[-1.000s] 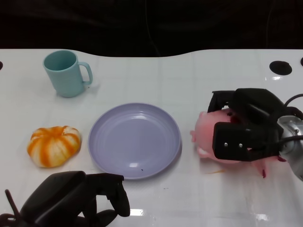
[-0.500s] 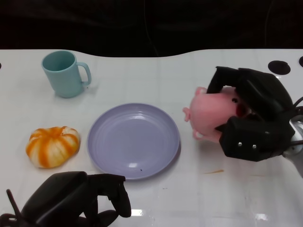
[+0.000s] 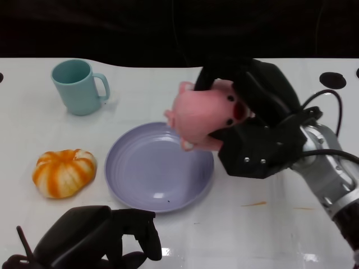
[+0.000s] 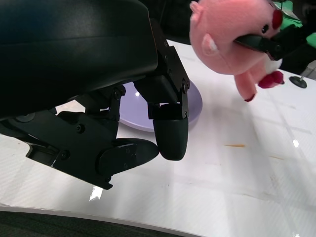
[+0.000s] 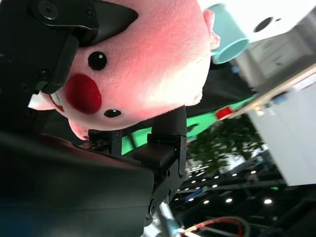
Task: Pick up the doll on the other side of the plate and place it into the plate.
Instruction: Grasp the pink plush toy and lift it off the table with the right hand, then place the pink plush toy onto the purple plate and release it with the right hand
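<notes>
Nearest, the left black robot hand (image 3: 98,238) hovers just above the white table (image 3: 269,224), fingers curled in on nothing. Beyond lie one orange-and-white plush pumpkin (image 3: 63,172) and one round lilac plate (image 3: 140,179). The right black robot hand (image 3: 255,126) grips one pink plush pig doll (image 3: 205,112), red-mouthed and black-eyed, above the plate's far right rim. Farthest left stands one teal mug (image 3: 77,87).

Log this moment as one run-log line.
phase: carry | right hand: holds pink doll, lifted over plate's right edge | plate: empty | left hand: idle, near table edge | placed: not yet
</notes>
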You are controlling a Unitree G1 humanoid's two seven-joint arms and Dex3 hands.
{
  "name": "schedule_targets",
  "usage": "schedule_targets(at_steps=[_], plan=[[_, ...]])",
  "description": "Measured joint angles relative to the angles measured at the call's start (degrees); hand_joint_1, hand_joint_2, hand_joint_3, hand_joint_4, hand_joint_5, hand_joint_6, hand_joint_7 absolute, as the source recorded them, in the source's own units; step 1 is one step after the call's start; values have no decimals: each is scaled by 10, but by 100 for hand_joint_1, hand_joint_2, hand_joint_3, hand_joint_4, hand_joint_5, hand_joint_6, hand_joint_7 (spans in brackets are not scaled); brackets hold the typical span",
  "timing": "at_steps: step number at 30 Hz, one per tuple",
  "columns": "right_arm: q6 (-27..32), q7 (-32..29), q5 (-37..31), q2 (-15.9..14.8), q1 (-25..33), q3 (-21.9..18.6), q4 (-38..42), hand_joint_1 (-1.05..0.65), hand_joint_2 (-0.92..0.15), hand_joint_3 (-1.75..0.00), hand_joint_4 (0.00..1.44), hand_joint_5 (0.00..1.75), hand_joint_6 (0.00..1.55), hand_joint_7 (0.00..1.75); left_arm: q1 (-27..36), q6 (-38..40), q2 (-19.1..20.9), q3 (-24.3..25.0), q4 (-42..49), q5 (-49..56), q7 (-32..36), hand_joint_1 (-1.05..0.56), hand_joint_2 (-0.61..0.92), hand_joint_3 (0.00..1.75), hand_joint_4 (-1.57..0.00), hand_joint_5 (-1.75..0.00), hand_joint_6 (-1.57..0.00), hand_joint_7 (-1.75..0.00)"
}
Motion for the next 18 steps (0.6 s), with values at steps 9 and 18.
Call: schedule_targets(at_steps=[9,18], plan=[[28,21,-19,49,-43,32,3,-19,-19,-146,93,175,72,175,-7,0,-10,-7,0,16,0,-20,71,67,-74,-141,-78,-106],[48,28,-21,87,-68,49,49,-22,-18,-144,98,175,78,152,-9,0,-15,-14,1,22,0,-19,71,68,-75,-139,-79,-106]])
